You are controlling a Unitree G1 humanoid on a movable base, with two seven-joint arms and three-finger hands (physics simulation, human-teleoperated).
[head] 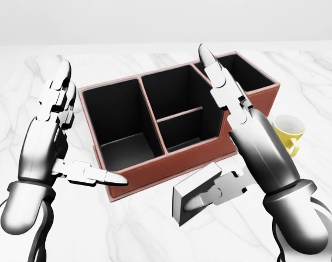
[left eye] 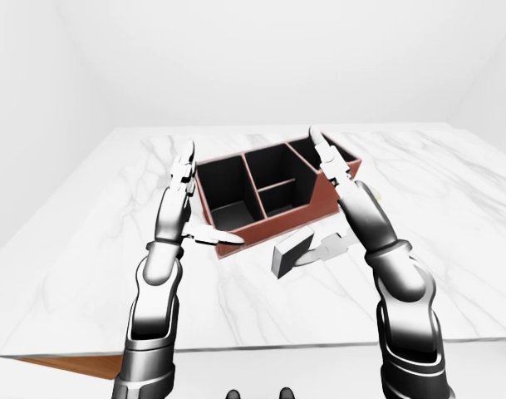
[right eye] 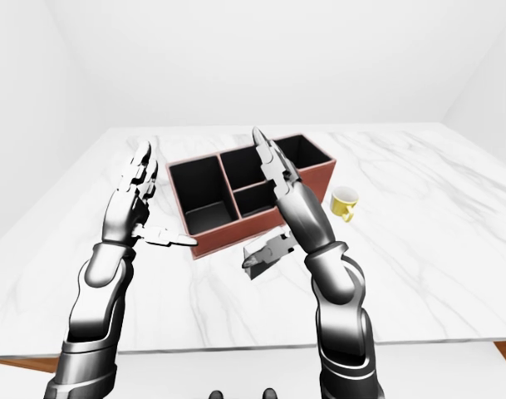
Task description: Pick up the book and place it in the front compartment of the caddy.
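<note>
The red-brown caddy (head: 149, 176) with black compartments stands on the white marble table (head: 127, 234), mid-view. The book (head: 194, 192), small, with a white cover and a grey edge, lies tilted on the table just below the caddy's near wall. My right hand (head: 239, 128) is open, its fingers stretched up over the caddy's right part and its thumb (head: 215, 194) lying across the book. My left hand (head: 54, 142) is open at the caddy's left end, its thumb (head: 95, 174) pointing at the caddy's lower left corner. Neither hand holds anything.
A yellow mug (head: 287, 131) stands to the right of the caddy, behind my right hand. The table's near edge (left eye: 253, 347) runs along the bottom of the left-eye view, with brown floor at the lower left corner.
</note>
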